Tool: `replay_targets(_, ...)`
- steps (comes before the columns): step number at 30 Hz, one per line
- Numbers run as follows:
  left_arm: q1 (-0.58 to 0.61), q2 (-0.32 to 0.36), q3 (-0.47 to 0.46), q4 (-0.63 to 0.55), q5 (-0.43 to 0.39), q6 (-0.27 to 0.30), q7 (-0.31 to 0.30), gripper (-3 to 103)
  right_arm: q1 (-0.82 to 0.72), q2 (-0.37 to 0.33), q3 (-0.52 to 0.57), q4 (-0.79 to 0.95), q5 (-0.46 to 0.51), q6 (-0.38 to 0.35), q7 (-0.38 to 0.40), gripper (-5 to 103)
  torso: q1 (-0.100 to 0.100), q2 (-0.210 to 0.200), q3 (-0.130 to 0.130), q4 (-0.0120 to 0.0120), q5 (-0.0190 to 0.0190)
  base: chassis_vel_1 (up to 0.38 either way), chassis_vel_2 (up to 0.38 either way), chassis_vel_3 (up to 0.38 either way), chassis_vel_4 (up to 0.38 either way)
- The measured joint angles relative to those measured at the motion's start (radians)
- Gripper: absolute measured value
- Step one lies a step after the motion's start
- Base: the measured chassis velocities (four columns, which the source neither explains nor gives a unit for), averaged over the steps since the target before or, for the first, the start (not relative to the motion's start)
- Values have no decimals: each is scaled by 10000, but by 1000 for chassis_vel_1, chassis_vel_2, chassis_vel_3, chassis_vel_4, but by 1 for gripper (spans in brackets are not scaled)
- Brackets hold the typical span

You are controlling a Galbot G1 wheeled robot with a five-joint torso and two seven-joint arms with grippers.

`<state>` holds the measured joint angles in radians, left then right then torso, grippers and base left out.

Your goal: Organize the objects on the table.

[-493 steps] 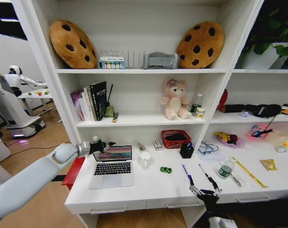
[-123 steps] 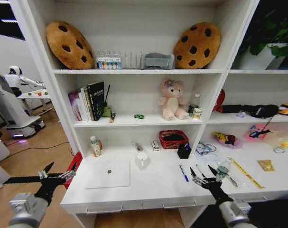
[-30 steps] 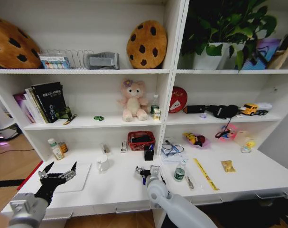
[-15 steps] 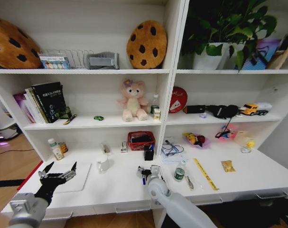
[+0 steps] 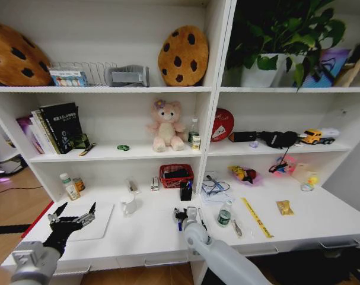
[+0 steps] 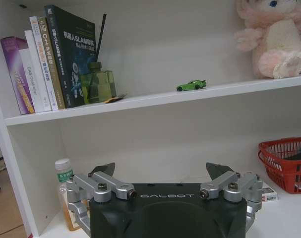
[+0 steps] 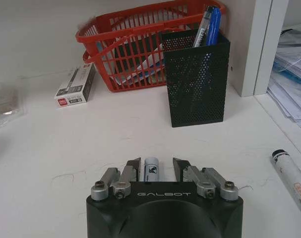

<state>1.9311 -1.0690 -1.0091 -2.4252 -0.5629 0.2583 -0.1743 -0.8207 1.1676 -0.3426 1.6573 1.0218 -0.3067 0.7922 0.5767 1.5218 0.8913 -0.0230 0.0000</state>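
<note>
My right gripper (image 5: 182,212) (image 7: 156,167) is low over the white table (image 5: 144,234), open, its fingers straddling the white end of a pen (image 7: 151,169) lying on the desk, with a gap on each side. A black mesh pen holder (image 7: 196,79) with blue pens (image 7: 210,22) stands just beyond it. Another pen (image 7: 290,174) lies to its right. My left gripper (image 5: 71,219) (image 6: 161,171) hovers open over the closed silver laptop (image 5: 100,226). A white cup (image 5: 129,206) and a green-labelled bottle (image 5: 225,215) stand on the desk.
A red basket (image 5: 177,175) (image 7: 130,49) and a small box (image 7: 76,85) sit by the back wall. A second bottle (image 5: 66,184) (image 6: 65,171) stands at the far left. A green toy car (image 6: 191,85), books (image 6: 51,54) and a plush bear (image 5: 166,124) occupy the shelf above.
My right gripper has edged a little forward along the desk toward the pen holder. The left gripper has risen, turned and opened.
</note>
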Motion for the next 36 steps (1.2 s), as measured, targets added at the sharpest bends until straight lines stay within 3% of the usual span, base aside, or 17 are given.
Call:
replay_targets(1,0,0,0,0,0,0,0,100,0,0,0,0,0,0,0,44,0,0,0,0,0,0,0,0,0)
replay_targets(3,0,0,0,0,0,1,0,100,-49,-15,-102,50,7,24,70,27,0,0,0,0,0,0,0,0,0)
replay_targets(6,0,0,0,0,0,0,-1,100,-79,-16,-143,79,17,29,132,22,0,0,-1,-1,0,0,0,0,0)
replay_targets(8,0,0,0,0,0,1,0,100,-141,-29,-184,148,16,47,210,13,0,1,-1,1,0,0,0,0,0)
replay_targets(16,0,0,0,0,0,1,0,100,-140,-199,-81,217,-104,92,142,12,0,0,1,0,0,0,0,0,0)
replay_targets(18,0,0,0,0,0,0,0,100,-111,-219,121,134,-1040,498,-484,12,1,-2,3,-2,2,0,0,0,0)
replay_targets(20,1,0,0,0,0,0,0,100,-88,-241,190,102,-1351,609,-710,12,1,-2,3,-1,2,0,0,0,0)
replay_targets(22,0,0,0,0,0,0,0,100,116,-368,529,-161,-2991,1395,-1884,12,1,-2,2,-2,1,0,0,0,0)
replay_targets(24,0,0,0,1,0,1,0,100,170,-387,609,-239,-3380,1627,-2174,12,1,-1,3,-1,1,0,0,0,0)
replay_targets(25,0,0,0,0,0,1,0,100,315,-420,790,-453,-4133,2186,-2792,12,1,-1,3,0,0,0,0,0,0)
replay_targets(26,0,0,0,0,0,1,0,100,315,-420,790,-453,-4133,2186,-2792,12,1,-1,3,0,0,0,0,0,0)
replay_targets(28,0,0,0,0,0,1,0,100,519,-360,945,-770,-4737,2875,-3349,12,2,-2,2,-1,1,0,0,0,0)
replay_targets(36,0,0,0,0,0,1,0,100,793,-275,1014,-1005,-4831,3590,-3830,12,1,-1,1,-2,0,0,0,0,0)
